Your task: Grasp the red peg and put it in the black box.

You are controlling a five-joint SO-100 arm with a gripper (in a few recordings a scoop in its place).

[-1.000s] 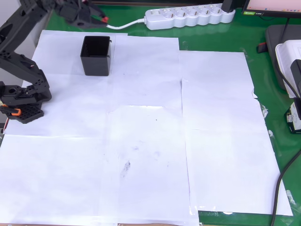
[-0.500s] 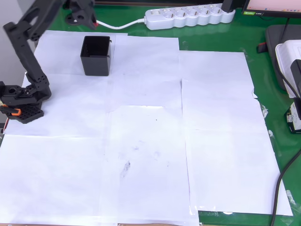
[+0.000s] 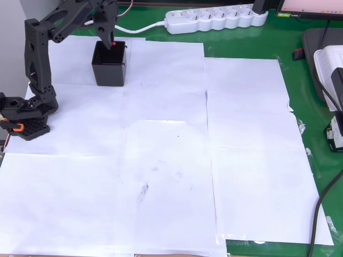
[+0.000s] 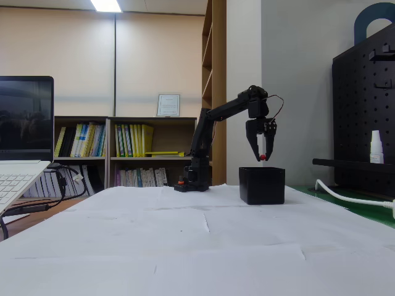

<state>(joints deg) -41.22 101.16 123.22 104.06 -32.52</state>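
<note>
Red peg (image 4: 263, 157) is pinched at the tips of the jaws, hanging just above the open top of the black box (image 4: 262, 185) in the fixed view, with a clear gap between it and the rim. Most of the peg is hidden between the fingers, so only a tiny red tip shows and its shape is hard to make out. From overhead it appears as a small red dot (image 3: 113, 44) at the box's far edge, and that view cannot tell how high it hangs. The gripper (image 4: 261, 150) points straight down, its jaws narrowed onto the peg. Overhead, a gripper (image 3: 111, 39) finger covers a small part of the black box's far edge, and the arm's top is cut off by the picture's edge. The box stands upright on white paper sheets (image 3: 171, 160) spread over the green worktop (image 3: 300, 96). A white power strip (image 3: 217, 17) lies beyond the paper in the overhead view.
</note>
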